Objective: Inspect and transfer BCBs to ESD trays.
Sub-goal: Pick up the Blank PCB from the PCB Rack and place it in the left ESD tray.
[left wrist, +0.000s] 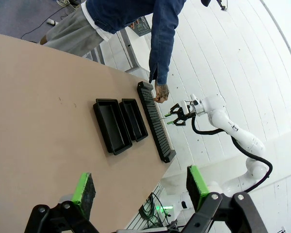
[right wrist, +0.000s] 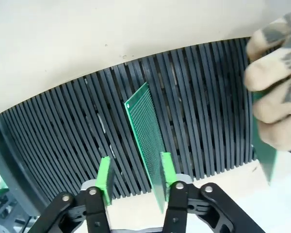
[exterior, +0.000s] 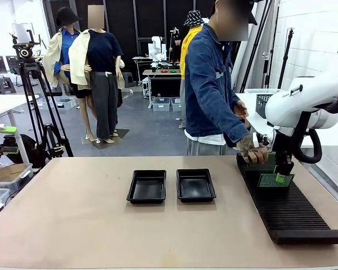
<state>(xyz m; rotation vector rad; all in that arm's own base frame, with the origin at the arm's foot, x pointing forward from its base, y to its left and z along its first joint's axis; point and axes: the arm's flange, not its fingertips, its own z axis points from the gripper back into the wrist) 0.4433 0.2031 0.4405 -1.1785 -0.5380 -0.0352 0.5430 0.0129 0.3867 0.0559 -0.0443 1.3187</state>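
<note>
Right gripper (right wrist: 136, 170) sits low over the black slotted rack (right wrist: 63, 126), jaws part open and straddling a BCB (right wrist: 144, 126) that stands on edge in a slot. One green pad (right wrist: 166, 170) is right against the board's face. The other pad (right wrist: 105, 177) is apart from it, with rack showing in the gap, so it has no clamp on the board.

Front view puts this over the rack's far half, at the right side of the table (exterior: 73, 225).

Person's hand (right wrist: 274, 92) is further along the rack, at its far end, fingers pinching a second BCB (right wrist: 264, 155) (held upright, lower edge down by the rack; cannot tell if it is seated in a slot).

Both ESD trays (exterior: 146, 187) lie flat side by side mid-table, just beside each other with a narrow gap, long sides parallel. They are left of the rack and apart from it.

Left gripper (left wrist: 140, 187) hangs high above the table, jaws wide open, nothing between the pads. Its camera looks down on the trays, the rack and the right arm.
</note>
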